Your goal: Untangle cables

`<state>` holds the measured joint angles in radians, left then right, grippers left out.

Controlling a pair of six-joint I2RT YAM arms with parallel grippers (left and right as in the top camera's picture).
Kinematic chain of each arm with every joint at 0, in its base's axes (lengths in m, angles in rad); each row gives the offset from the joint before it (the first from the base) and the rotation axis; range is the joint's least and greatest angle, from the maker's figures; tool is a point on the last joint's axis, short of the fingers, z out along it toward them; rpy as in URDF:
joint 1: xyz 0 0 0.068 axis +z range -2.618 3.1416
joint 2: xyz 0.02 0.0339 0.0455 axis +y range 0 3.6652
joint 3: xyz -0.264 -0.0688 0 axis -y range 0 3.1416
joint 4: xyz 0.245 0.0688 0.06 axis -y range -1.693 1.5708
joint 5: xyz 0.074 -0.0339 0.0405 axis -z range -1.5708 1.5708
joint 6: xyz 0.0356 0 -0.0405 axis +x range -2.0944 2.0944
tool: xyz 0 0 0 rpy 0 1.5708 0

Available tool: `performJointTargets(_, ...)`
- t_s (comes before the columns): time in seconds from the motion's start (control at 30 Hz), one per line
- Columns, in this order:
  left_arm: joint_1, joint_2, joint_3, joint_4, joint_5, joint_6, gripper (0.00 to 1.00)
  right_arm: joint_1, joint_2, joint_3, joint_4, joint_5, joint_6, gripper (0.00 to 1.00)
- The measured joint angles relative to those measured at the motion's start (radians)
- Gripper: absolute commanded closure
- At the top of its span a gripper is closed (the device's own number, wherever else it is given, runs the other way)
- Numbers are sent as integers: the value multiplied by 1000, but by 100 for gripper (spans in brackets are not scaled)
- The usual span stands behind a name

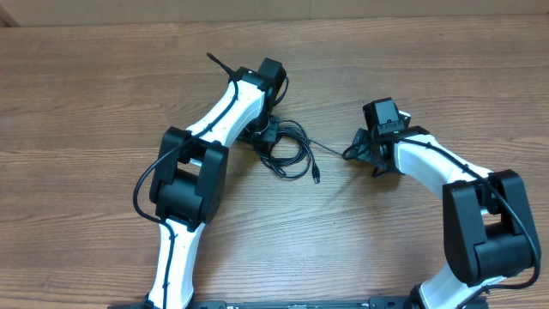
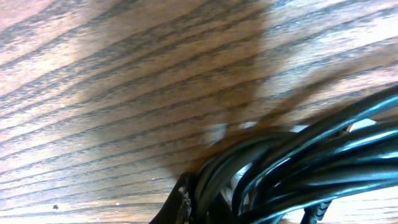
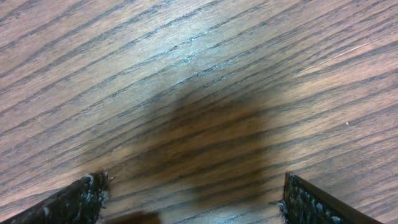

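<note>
We hold the cables (image 1: pixel 290 148) bunched in our closed left gripper (image 1: pixel 264 134), mid-tabletop (image 1: pixel 86 103) — one thin strand (image 1: pixel 330 147) (its end is unclear) runs rightward toward our right gripper (image 3: pixel 193 190), wide open and empty — the nearer arm for it.

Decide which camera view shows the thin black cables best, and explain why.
The overhead view: it shows the cables whole, with loops and a plug end. The left wrist view shows only a close bunch of strands; the right wrist view shows none.
</note>
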<state>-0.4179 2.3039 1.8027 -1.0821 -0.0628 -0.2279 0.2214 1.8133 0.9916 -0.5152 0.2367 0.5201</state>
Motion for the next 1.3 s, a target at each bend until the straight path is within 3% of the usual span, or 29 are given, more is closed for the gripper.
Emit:
performJointTargets(0.3,0,0,2,2,11,1,96,0,0,0,0,0,0,6)
performJointTargets(0.63,0,0,3,67,125,109,96,-39,0,-2,15,-25,-11,0)
performJointTargets(0.77,0,0,3,98,183,131,96,-92,-2,5,80,-190,-152,2)
performJointTargets(0.97,0,6,1,145,319,151,96,-101,18,29,84,-692,-396,2)
performJointTargets(1.13,-1,12,-2,167,386,154,96,-82,21,36,26,-723,-454,2)
performJointTargets(1.3,-1,19,-3,179,438,154,96,-39,15,39,19,-628,-447,3)
